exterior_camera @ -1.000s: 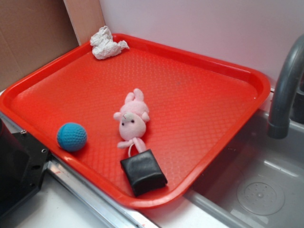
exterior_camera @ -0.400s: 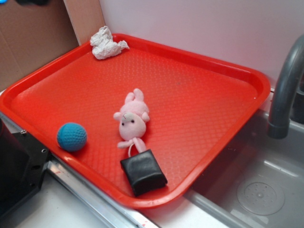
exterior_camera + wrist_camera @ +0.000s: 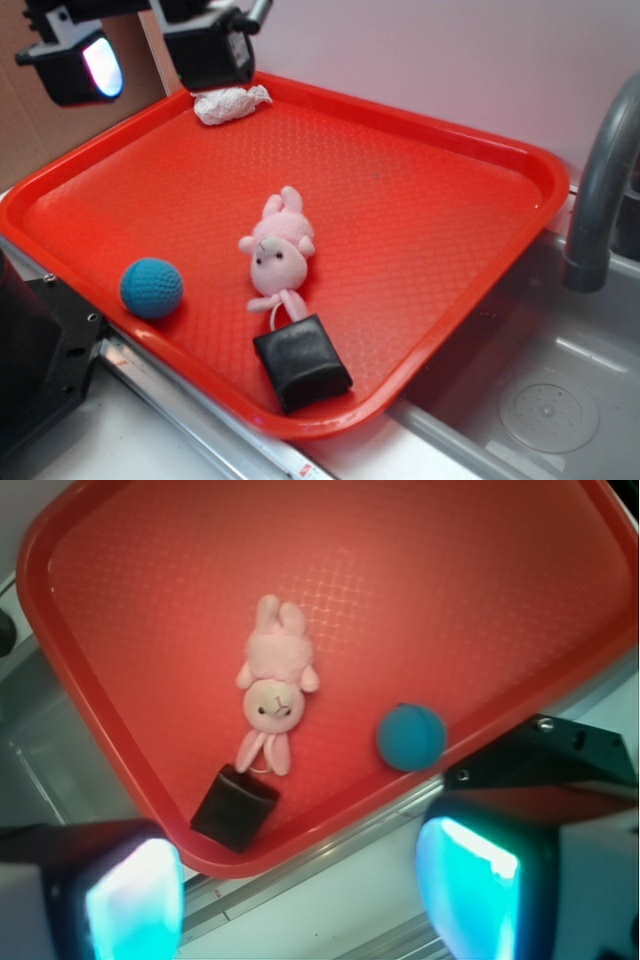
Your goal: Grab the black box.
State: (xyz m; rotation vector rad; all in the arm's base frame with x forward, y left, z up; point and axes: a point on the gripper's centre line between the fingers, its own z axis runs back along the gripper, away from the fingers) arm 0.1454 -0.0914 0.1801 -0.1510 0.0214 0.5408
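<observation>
Newly, the gripper [image 3: 150, 62] has entered above the red tray's [image 3: 520, 160] far corner, fingers [image 3: 215, 45] spread; the black box [image 3: 302, 362] lies untouched beside the tray's near rim.

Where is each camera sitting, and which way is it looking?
Exterior: off to one side, above, looking down slantwise at the red tray; the pincer pokes in at the top left.
Wrist: on the arm, looking straight down between the two pincer fingers at the tray from high up.
Both see: black box, pink bunny, blue ball.
</observation>
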